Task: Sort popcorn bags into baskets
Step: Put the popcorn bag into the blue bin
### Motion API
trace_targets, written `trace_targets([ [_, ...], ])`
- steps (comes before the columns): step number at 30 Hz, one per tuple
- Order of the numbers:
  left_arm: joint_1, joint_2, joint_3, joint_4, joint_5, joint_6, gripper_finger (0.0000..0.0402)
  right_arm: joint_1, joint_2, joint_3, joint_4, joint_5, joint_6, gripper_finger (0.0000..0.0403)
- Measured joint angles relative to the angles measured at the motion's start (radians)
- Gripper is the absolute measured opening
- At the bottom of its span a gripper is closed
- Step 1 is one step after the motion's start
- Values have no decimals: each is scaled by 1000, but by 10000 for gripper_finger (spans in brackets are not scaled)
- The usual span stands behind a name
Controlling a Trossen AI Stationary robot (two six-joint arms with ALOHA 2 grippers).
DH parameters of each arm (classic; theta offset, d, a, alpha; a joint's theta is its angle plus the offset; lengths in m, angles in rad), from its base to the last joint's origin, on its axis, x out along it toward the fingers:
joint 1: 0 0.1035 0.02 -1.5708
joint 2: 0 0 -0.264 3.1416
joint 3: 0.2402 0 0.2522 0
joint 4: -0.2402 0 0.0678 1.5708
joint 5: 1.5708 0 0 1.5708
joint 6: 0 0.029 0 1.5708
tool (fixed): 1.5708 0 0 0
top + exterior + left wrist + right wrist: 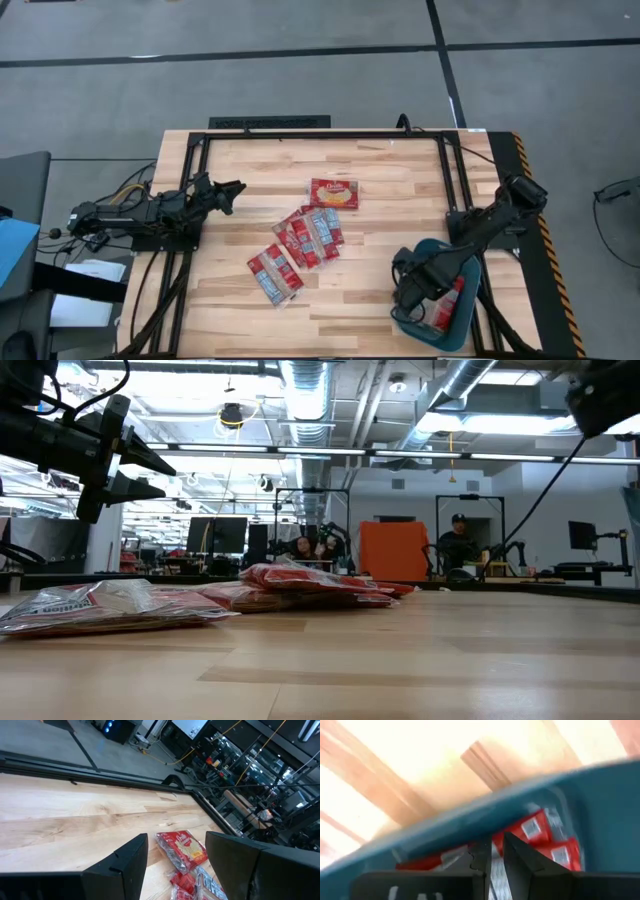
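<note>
Several red popcorn bags with white label panels lie flat on the wooden table: one [333, 193] alone toward the far side, a loose overlapping cluster [310, 235] in the middle, and another [275, 272] nearer. The low view shows the same bags [310, 585] in a low heap. The teal basket [468, 322] sits at the near right corner with red bags [540, 827] inside. My right gripper [412, 290] is low over the basket, its fingers nearly together. My left gripper [232, 190] hovers open at the table's left, above and apart from the single bag [185, 847]. My right gripper [497, 857] has nothing between its two fingers. It comes from above into the basket.
A black metal frame [320, 133] runs along the table's far edge and down both sides. Bare wood lies between the bag cluster and the basket [470, 815]. Cables and grey floor surround the table. People sit far back in the room [455, 545].
</note>
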Motion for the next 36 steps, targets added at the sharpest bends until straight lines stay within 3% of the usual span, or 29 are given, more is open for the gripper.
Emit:
trace_targets([
  [4, 0, 0, 0, 0, 0, 0, 187, -10, 0, -35, 64, 20, -27, 71],
  [19, 0, 0, 0, 0, -1, 17, 187, 23, 0, -40, 35, 24, -55, 71],
  [25, 0, 0, 0, 0, -1, 17, 187, 37, 0, -106, 147, 18, -78, 71],
  [36, 0, 0, 0, 0, -1, 16, 187, 52, 0, -113, 52, -40, -73, 71],
])
